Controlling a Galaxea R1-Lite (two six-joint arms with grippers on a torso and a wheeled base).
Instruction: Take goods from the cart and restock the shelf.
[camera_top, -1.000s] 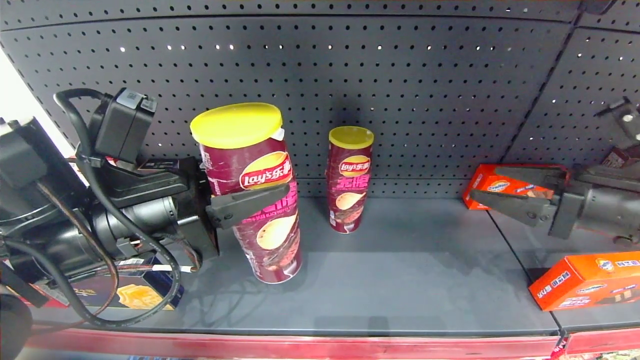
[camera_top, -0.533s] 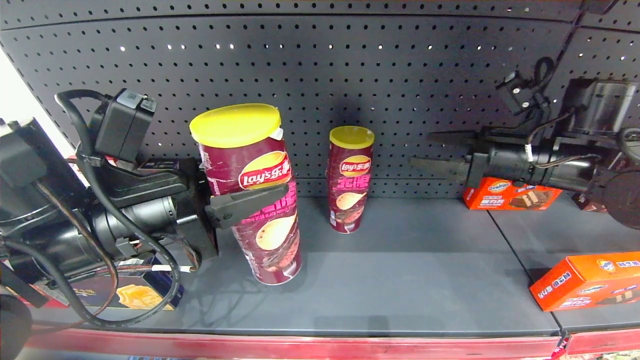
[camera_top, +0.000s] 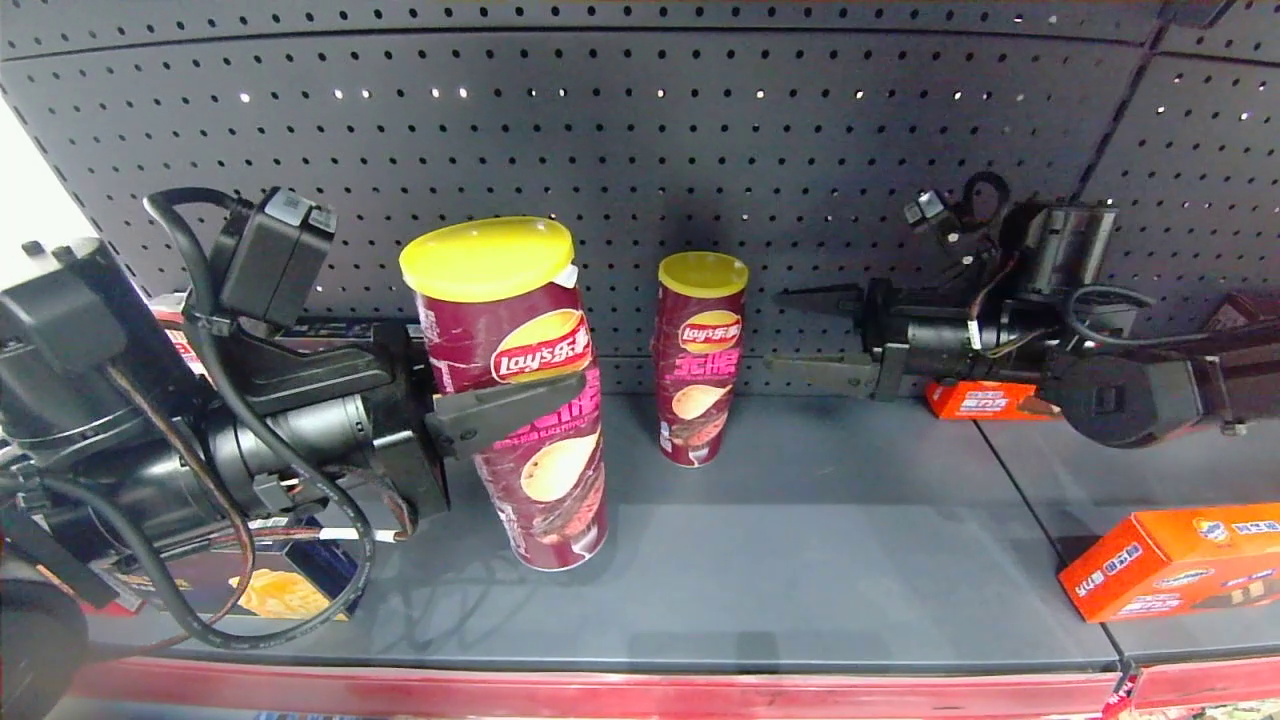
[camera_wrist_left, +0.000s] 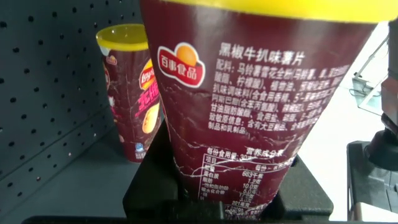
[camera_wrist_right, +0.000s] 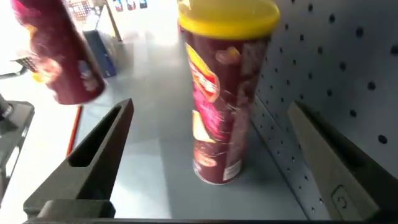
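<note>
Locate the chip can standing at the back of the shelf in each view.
Head view: standing can at centre, against the pegboard.
Left wrist view: standing can beyond the held can, beside the pegboard.
Right wrist view: standing can upright at centre, pegboard alongside.
Shared landmark: the pegboard.

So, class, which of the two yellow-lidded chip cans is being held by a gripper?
The nearer can, tilted and clamped in the left gripper. The other can stands free near the back panel.
</note>
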